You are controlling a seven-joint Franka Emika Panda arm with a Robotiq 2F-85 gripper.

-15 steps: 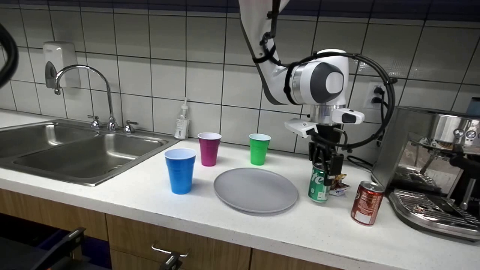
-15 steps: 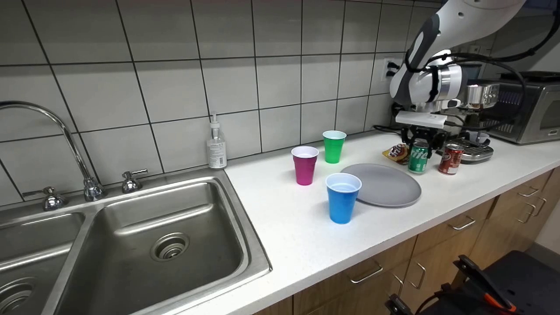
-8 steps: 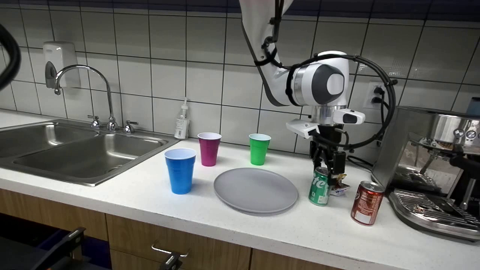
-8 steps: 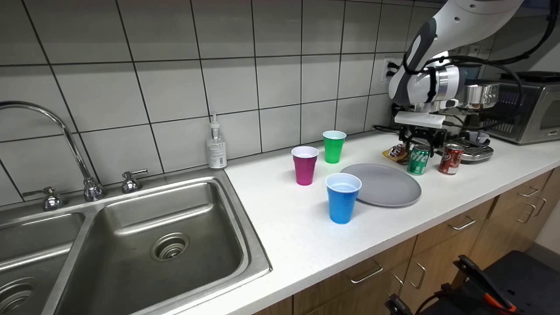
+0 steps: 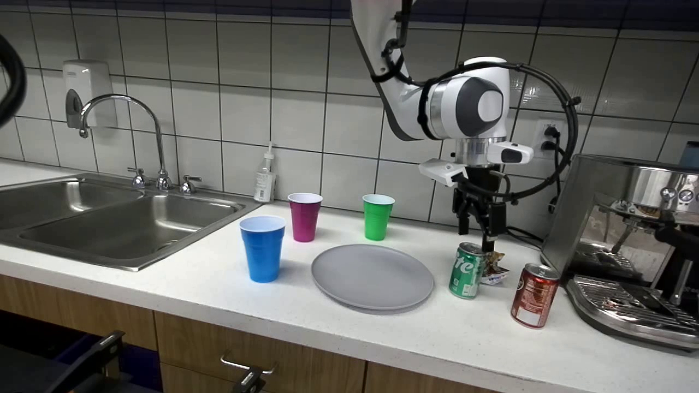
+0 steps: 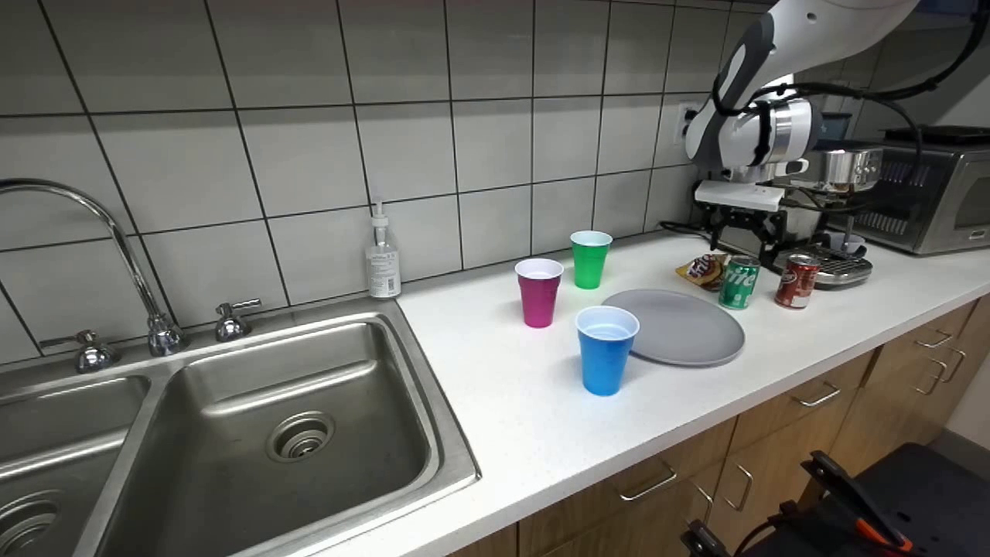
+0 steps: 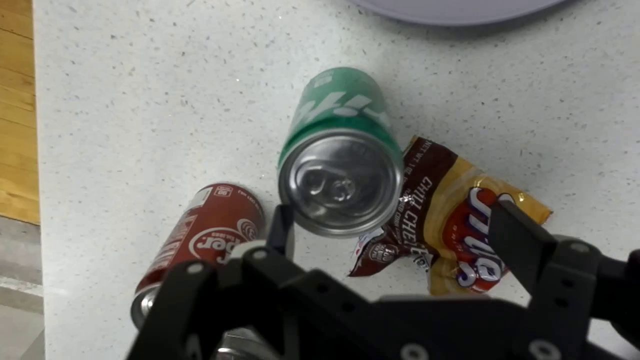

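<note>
My gripper point(image 5: 476, 236) is open and empty, with its fingers just above and behind a green can point(image 5: 467, 271). The green can stands upright on the counter. In the wrist view the gripper point(image 7: 395, 220) spreads wide; its left fingertip overlaps the can's silver lid point(image 7: 341, 182), and I cannot tell if they touch. A brown and yellow snack bag point(image 7: 450, 220) lies beside the green can, partly under the right finger point(image 7: 520, 240) in that view. A red can point(image 7: 215, 225) stands near the left finger. Both cans also show in an exterior view, green point(image 6: 739, 283) and red point(image 6: 797, 281).
A grey plate point(image 5: 372, 277) lies beside the green can. Blue point(image 5: 262, 251), magenta point(image 5: 304, 218) and green point(image 5: 377, 218) cups stand past it. A coffee machine point(image 5: 622, 229) is beside the red can. A sink point(image 6: 286, 402) and a soap bottle point(image 6: 383, 263) are farther off.
My gripper was down around the green can's top and has risen above it. The can shifted slightly down in both exterior views between the first and middle frames, then stayed put.
</note>
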